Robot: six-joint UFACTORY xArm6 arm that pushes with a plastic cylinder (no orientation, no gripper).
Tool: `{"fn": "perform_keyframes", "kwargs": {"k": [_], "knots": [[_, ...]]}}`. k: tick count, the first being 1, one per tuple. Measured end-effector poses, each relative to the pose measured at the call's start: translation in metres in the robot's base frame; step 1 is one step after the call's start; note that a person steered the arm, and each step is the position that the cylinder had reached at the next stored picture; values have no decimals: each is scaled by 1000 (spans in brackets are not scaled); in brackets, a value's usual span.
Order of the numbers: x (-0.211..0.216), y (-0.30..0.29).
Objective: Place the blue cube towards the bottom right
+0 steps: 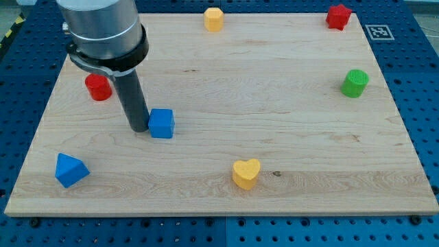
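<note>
The blue cube [162, 123] sits on the wooden board [288, 137] left of centre. My tip [139, 127] is right at the cube's left side, touching or nearly touching it. The rod rises from there to the arm's grey body at the view's top left.
A red cylinder [98, 87] stands left of the rod. A blue triangular block [70, 169] lies at the bottom left. A yellow heart [246, 173] is at bottom centre. A yellow block [214, 18], a red star-like block [337, 16] and a green cylinder [355, 83] sit along the top and right.
</note>
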State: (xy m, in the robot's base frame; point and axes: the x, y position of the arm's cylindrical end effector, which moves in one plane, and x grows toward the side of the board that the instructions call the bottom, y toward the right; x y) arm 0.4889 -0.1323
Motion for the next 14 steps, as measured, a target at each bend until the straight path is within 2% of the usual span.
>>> {"fn": "perform_keyframes", "kwargs": {"k": [3, 7, 10, 14], "knots": [[16, 8], [15, 27], [-35, 57], [-25, 186]]}}
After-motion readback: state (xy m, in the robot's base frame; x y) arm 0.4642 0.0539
